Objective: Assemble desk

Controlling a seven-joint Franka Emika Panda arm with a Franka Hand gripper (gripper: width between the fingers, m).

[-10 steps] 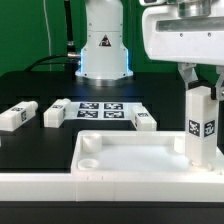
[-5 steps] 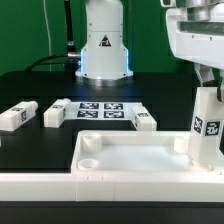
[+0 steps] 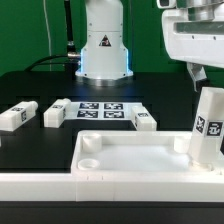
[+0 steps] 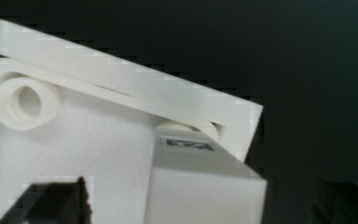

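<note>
Pincer [image 4: 197, 205]: spread wide, nothing gripped | white tagged block leg [image 3: 207, 125]: seated tilted in corner socket at exterior view's right end of white plastic rimmed rectangular tray-like top [image 3: 130, 160] | top: laid on black worktop [image 3: 40, 85].

Bright even light, white desk top [image 3: 130, 158] slightly overexposed — wrist view soft, grainy, near fingers [image 4: 51, 205] dark, blurred

Matte black table top [image 3: 30, 90], flat. Thin flat white marker board [image 3: 100, 110] with black square tags lies on it, near the middle of the exterior view. Long white rail wall [image 3: 35, 186] runs along the near edge, across the full width. Green backdrop [image 3: 20, 30] behind, across the exterior view's full width.
</note>
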